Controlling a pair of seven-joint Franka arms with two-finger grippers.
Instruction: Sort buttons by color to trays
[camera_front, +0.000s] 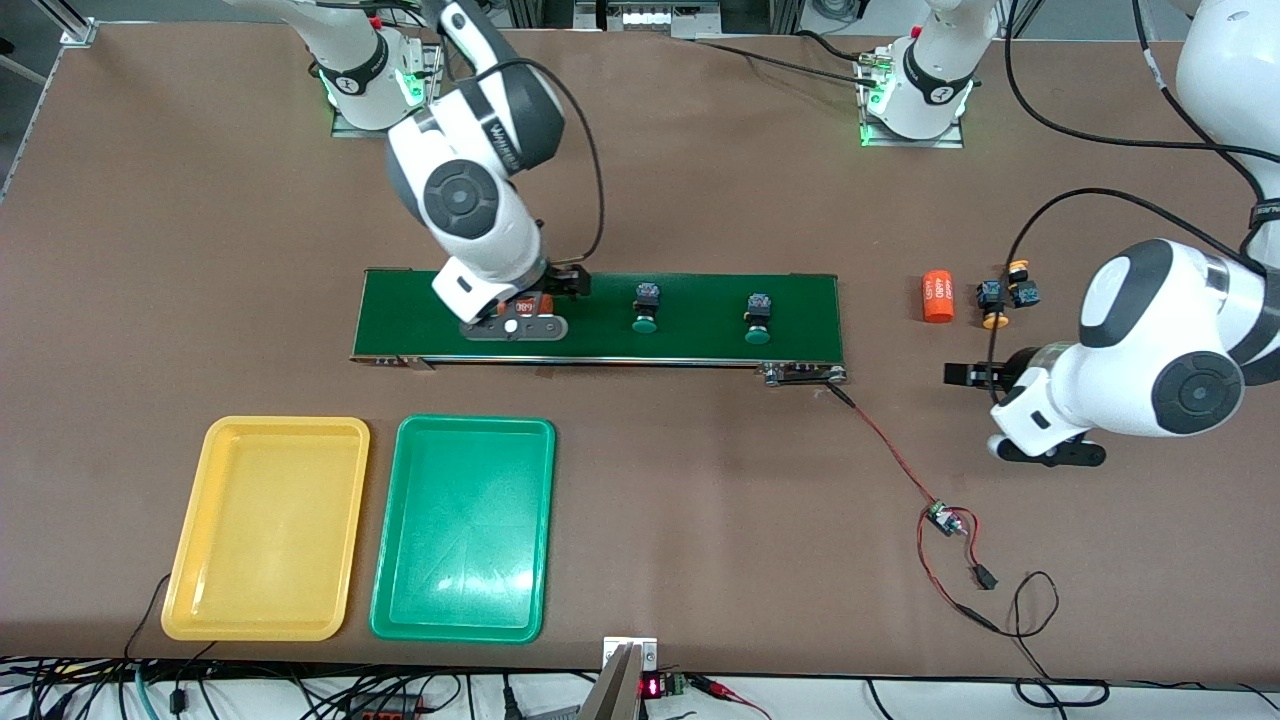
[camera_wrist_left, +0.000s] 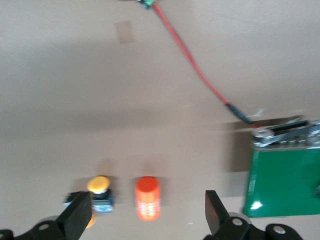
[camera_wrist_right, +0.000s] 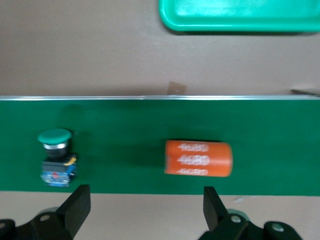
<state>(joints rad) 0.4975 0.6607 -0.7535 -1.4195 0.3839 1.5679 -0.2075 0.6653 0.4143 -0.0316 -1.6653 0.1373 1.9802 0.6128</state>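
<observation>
Two green-capped buttons (camera_front: 645, 308) (camera_front: 757, 318) lie on the dark green belt (camera_front: 700, 345); the right wrist view shows one of them (camera_wrist_right: 56, 157). Two yellow-capped buttons (camera_front: 993, 303) (camera_front: 1020, 283) lie together on the table off the belt's end toward the left arm. One (camera_wrist_left: 100, 191) shows beside a finger in the left wrist view. My left gripper (camera_front: 985, 405) (camera_wrist_left: 145, 201) hangs open over the table near them. My right gripper (camera_front: 520, 300) (camera_wrist_right: 146, 196) is open over the belt. The yellow tray (camera_front: 285, 424) and green tray (camera_front: 475, 423) (camera_wrist_right: 240, 22) sit side by side, nearer the camera than the belt.
One orange cylinder (camera_front: 937, 297) (camera_wrist_left: 147, 198) lies beside the yellow-capped buttons, in line with my left gripper's gap. Another (camera_front: 537, 303) (camera_wrist_right: 198, 158) lies on the belt under my right hand. A red wire (camera_wrist_left: 195, 70) runs from the belt's end to a small circuit board (camera_front: 940, 520).
</observation>
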